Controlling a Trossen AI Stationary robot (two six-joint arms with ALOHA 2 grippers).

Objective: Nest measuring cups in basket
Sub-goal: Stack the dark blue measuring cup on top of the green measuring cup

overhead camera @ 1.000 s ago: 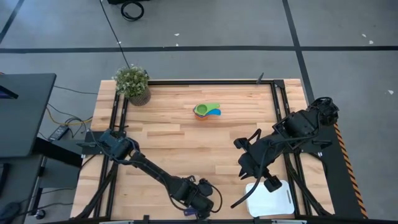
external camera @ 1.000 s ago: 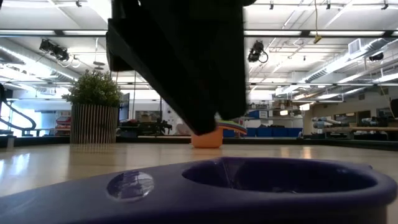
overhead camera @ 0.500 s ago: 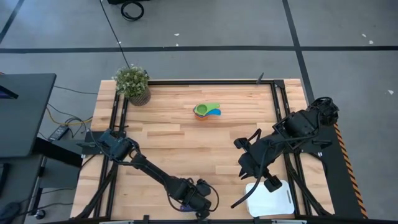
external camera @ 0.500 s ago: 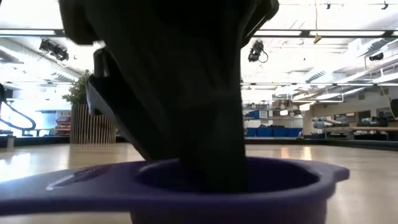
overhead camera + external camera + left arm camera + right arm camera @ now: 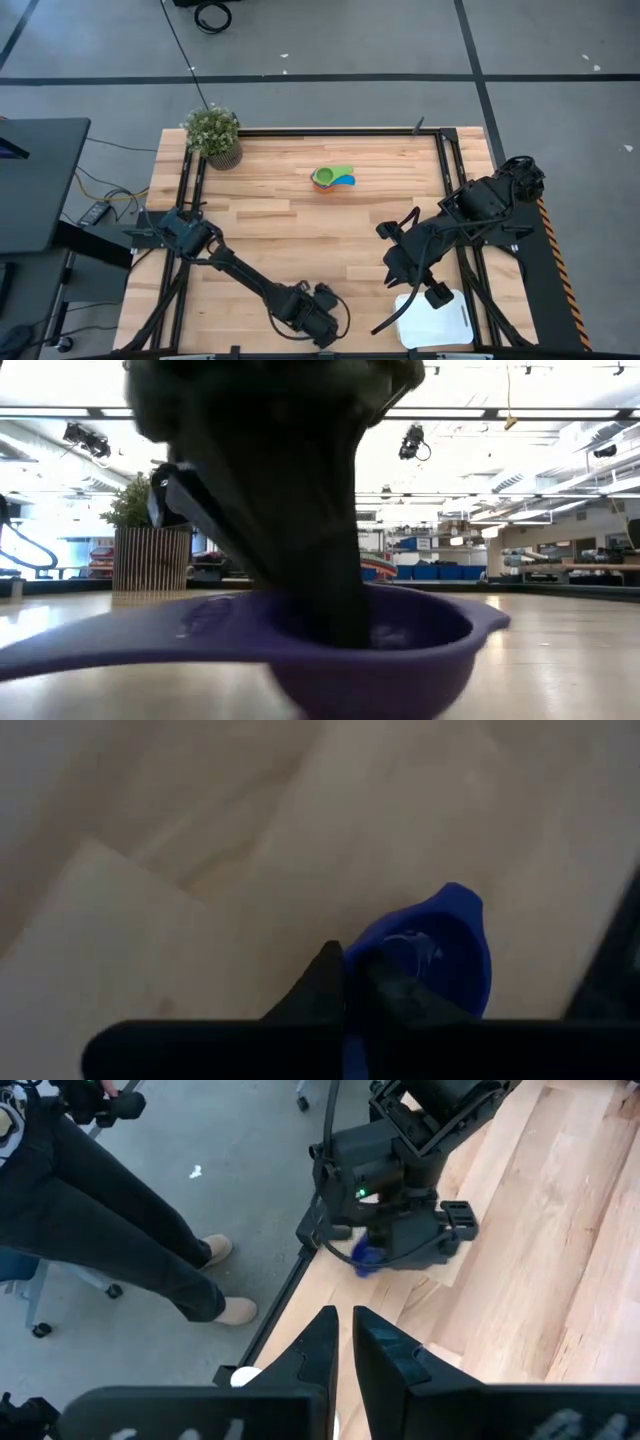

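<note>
At bottom centre of the high view, left gripper [image 5: 318,322] is clamped on the dark blue cup [image 5: 440,960], still at table [image 5: 280,225] level. Right gripper [image 5: 436,296], fingers narrow and empty, hovers over the basket [image 5: 450,325] at lower right. Remaining cups [image 5: 332,179] sit nested at upper centre.
</note>
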